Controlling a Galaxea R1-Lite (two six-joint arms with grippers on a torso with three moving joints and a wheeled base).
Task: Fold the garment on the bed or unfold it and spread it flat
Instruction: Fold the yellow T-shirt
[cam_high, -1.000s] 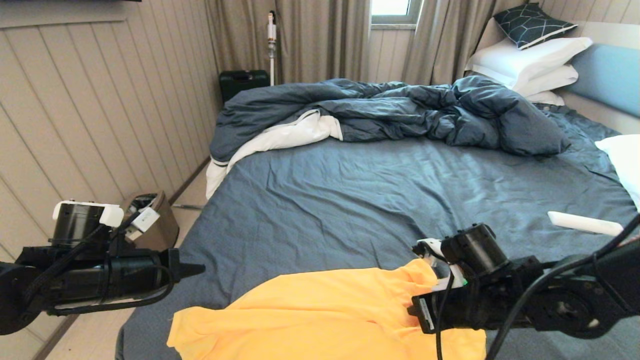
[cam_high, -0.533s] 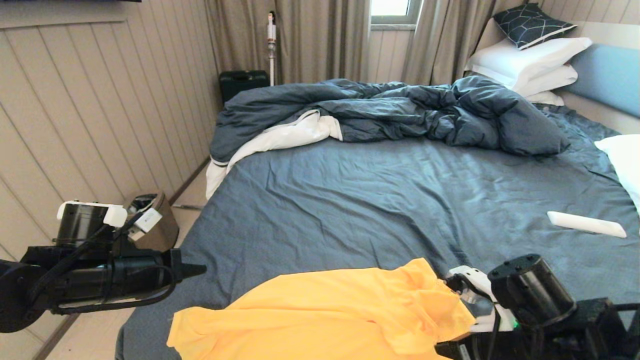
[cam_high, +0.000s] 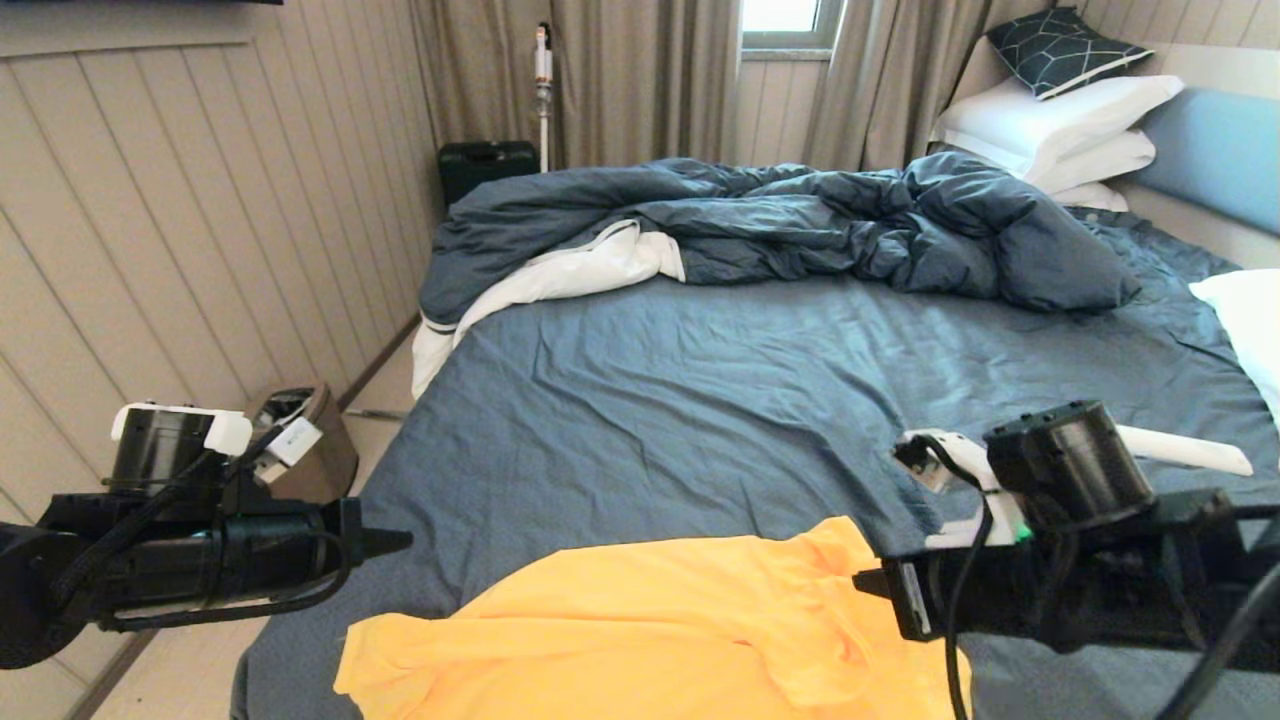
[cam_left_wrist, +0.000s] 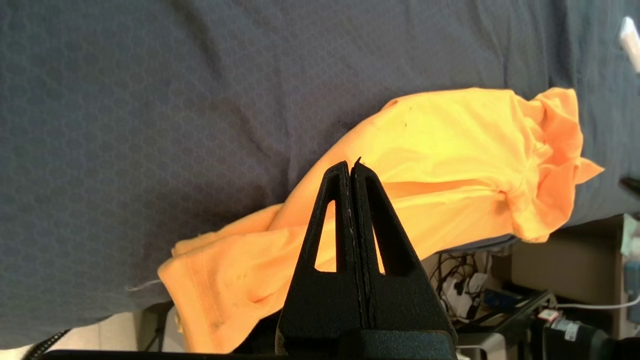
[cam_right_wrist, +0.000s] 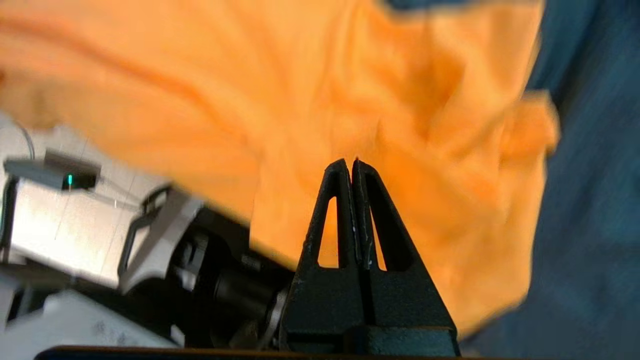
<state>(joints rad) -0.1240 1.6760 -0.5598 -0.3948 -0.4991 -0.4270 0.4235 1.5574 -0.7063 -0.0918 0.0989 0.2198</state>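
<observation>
The yellow-orange garment (cam_high: 640, 630) lies crumpled at the near edge of the bed (cam_high: 700, 400), with its right end bunched into folds. My right gripper (cam_high: 862, 584) hovers just above that bunched end, shut and holding nothing; in its wrist view the closed fingertips (cam_right_wrist: 352, 162) point at the garment (cam_right_wrist: 280, 90). My left gripper (cam_high: 402, 542) is shut and empty. It hangs in the air over the bed's near left part, pointing towards the garment (cam_left_wrist: 450, 145), whose hem end droops over the mattress edge.
A dark blue duvet (cam_high: 800, 220) with white lining is heaped across the far half of the bed. White pillows (cam_high: 1050, 120) are stacked at the headboard. A white remote-like bar (cam_high: 1190, 452) lies on the sheet at right. A small bin (cam_high: 305, 440) stands by the left wall.
The right arm dropped low by the garment's right end, then rose above it. That end of the shirt now lies in looser folds. The left arm stayed put.
</observation>
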